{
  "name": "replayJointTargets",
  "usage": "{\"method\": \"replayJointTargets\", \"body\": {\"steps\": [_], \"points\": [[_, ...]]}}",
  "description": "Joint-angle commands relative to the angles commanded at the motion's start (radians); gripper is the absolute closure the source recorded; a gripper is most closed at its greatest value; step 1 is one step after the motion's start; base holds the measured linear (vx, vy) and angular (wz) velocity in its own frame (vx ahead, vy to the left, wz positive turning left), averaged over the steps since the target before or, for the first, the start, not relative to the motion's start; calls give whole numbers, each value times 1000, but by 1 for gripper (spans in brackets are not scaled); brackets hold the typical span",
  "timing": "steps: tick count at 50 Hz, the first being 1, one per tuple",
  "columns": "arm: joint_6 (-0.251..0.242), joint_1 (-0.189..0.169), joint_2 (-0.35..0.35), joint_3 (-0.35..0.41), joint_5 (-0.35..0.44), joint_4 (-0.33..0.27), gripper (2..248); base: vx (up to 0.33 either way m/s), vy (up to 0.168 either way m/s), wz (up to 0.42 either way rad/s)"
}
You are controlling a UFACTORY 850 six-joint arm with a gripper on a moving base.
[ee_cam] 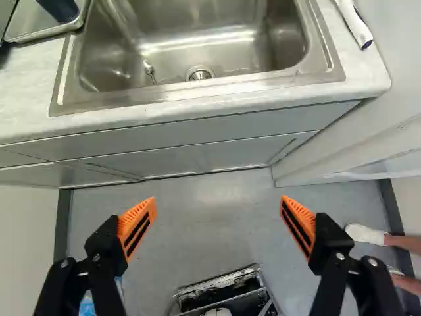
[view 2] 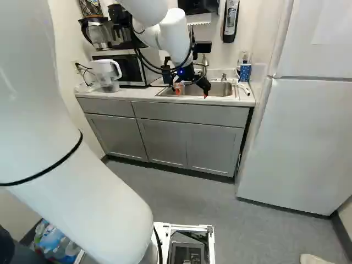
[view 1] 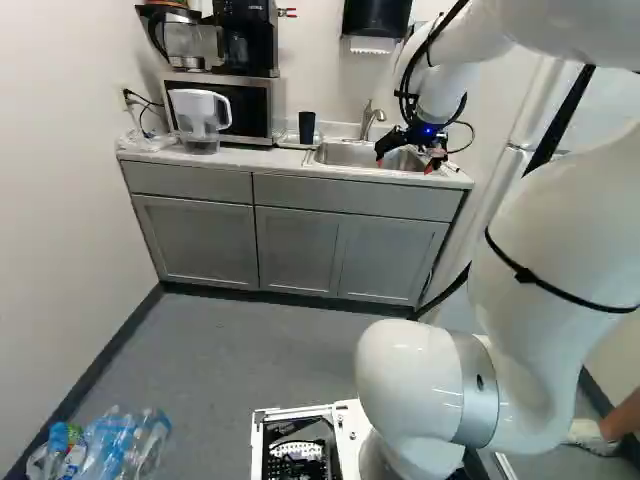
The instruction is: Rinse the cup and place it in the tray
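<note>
Gripper at upper right of the left base view, over the front of the sink. Wrist view: fingers spread wide, orange pads well apart, nothing between them. Dark cup stands in the tray, upper middle of the left base view, left of the sink there; cup and gripper apart, not touching.
</note>
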Motion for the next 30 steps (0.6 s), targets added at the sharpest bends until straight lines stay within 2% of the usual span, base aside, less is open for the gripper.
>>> {"method": "replayJointTargets", "body": {"steps": [30], "points": [[13,48,36,143,204,-15,3,0,0,0]]}}
